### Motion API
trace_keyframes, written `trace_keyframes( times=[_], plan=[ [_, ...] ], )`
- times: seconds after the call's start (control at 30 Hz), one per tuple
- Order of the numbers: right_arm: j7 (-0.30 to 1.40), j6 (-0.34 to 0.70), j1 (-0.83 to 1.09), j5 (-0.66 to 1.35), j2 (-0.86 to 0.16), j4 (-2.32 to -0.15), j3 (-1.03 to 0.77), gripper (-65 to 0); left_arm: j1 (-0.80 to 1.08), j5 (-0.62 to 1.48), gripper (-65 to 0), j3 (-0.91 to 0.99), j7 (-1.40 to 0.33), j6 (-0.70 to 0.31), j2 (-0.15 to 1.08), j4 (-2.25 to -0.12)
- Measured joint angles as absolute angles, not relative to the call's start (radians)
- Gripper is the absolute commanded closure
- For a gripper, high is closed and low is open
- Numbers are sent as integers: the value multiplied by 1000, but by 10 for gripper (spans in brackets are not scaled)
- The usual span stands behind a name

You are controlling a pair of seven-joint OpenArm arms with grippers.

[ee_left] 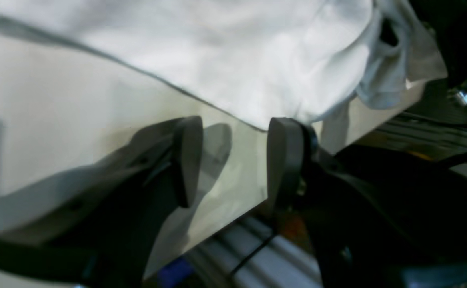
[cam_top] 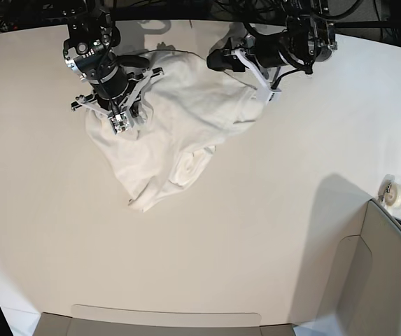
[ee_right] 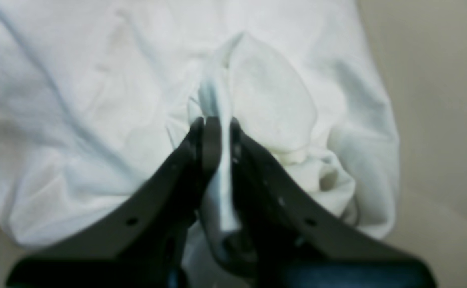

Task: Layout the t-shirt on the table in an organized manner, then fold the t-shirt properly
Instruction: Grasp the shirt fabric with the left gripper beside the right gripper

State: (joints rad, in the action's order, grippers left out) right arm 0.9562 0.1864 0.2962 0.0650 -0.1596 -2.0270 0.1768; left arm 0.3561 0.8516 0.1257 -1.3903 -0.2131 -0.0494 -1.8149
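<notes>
The t-shirt (cam_top: 179, 119) lies crumpled on the table (cam_top: 256, 231) at the far middle, plain white side up, with no print showing. My right gripper (cam_top: 120, 124) is at the shirt's left side. In the right wrist view it (ee_right: 219, 126) is shut on a raised fold of the white t-shirt (ee_right: 97, 100). My left gripper (cam_top: 266, 91) is at the shirt's right edge. In the left wrist view it (ee_left: 233, 160) is open and empty, with its fingers (ee_left: 281, 160) just short of the t-shirt's edge (ee_left: 237, 52) over the table (ee_left: 57, 120).
A small white roll (cam_top: 395, 196) sits near the table's right edge. Grey-beige panels stand at the lower right (cam_top: 389, 273) and along the near edge (cam_top: 165, 323). The table's edge and metal rails (ee_left: 257, 248) lie just behind my left gripper.
</notes>
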Motion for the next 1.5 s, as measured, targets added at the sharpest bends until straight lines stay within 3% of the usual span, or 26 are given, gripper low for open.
trace_keyframes(
  times=[0.27, 0.57, 0.73, 0.83, 0.9, 1.03, 1.2, 1.5],
  plan=[
    [957, 186, 296, 65, -158, -2027, 177, 0, 341, 947, -257, 71, -1363, -227, -33, -1674],
    [957, 186, 289, 65, -158, -2027, 177, 0, 314, 946, -253, 44, -1339, -223, -33, -1660],
    [957, 186, 288, 65, -157, -2027, 175, 0, 262, 931, -228, -40, -1319, -72, -20, -1645],
    [957, 186, 289, 65, -158, -2027, 175, 0, 246, 920, -226, -109, -1308, -38, -7, -1640],
    [957, 186, 289, 65, -157, -2027, 175, 0, 242, 904, -192, -131, -1308, -33, 0, -1638],
    [957, 186, 289, 65, -160, -2027, 172, 0, 241, 868, -11, -161, -1325, -52, 14, -1641],
    [957, 186, 288, 65, -181, -2027, 171, 0, 221, 856, 0, -158, -1331, -51, 33, -1674],
    [957, 186, 236, 69, -174, -2037, 176, 0, 176, 845, 0, -51, -1338, -52, 133, -2008]
  ],
)
